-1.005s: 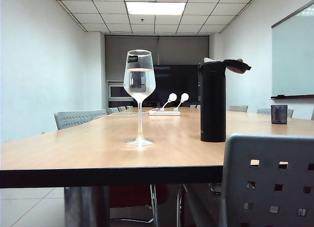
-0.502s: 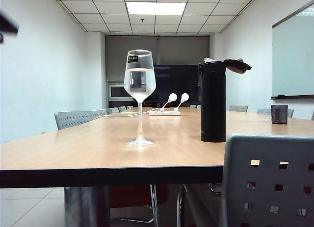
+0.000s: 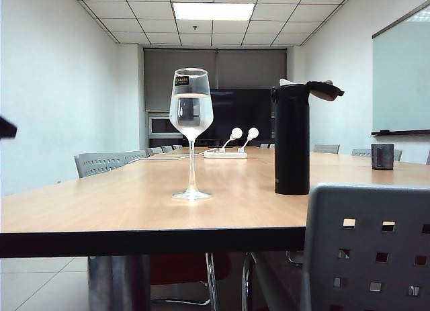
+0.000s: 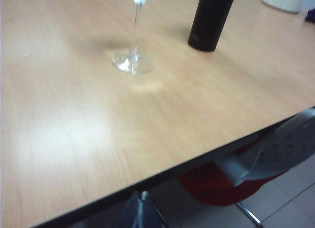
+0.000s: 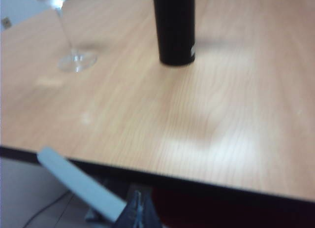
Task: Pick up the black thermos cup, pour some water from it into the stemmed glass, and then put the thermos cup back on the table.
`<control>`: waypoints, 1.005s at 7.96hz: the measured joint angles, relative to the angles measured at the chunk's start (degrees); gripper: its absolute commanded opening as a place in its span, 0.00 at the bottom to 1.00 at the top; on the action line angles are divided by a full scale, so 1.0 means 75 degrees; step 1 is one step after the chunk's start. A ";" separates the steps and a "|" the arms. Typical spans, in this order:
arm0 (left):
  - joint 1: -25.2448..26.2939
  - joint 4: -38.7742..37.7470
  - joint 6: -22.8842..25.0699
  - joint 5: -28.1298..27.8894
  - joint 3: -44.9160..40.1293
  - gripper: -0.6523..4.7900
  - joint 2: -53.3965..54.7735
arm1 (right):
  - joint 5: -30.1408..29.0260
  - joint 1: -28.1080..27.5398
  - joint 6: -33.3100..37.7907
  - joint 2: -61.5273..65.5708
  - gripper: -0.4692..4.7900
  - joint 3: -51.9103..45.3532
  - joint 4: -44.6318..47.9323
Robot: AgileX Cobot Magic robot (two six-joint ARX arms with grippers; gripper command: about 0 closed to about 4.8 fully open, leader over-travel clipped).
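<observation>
Both grippers (image 4: 140,208) (image 5: 140,208) closed; stemmed glass (image 3: 191,123) label reads "GLASS".

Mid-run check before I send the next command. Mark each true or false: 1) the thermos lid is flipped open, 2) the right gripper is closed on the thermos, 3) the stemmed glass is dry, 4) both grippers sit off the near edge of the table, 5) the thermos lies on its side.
1) True. The black thermos cup stands with its hinged lid swung open.
2) False. The right gripper is shut on nothing, below the table edge and well short of the thermos.
3) False. The stemmed glass already holds water in its bowl.
4) True. The left gripper, also shut and empty, and the right one both hang past the near edge.
5) False. It stands upright, to the glass's right.
</observation>
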 measured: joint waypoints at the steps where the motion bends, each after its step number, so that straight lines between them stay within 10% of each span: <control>1: 0.0000 0.0568 -0.0006 0.0055 -0.0388 0.11 -0.0006 | 0.0117 -0.0003 0.0111 0.0003 0.08 -0.0137 0.0414; 5: 0.0000 0.0522 -0.0012 0.0350 -0.0589 0.12 -0.0009 | 0.0137 -0.0009 0.0149 0.0006 0.08 -0.0137 0.0391; 8: 0.1737 0.0428 -0.0012 0.0968 -0.0589 0.12 -0.0924 | 0.0087 -0.0854 0.0149 -0.0082 0.08 -0.0137 0.0420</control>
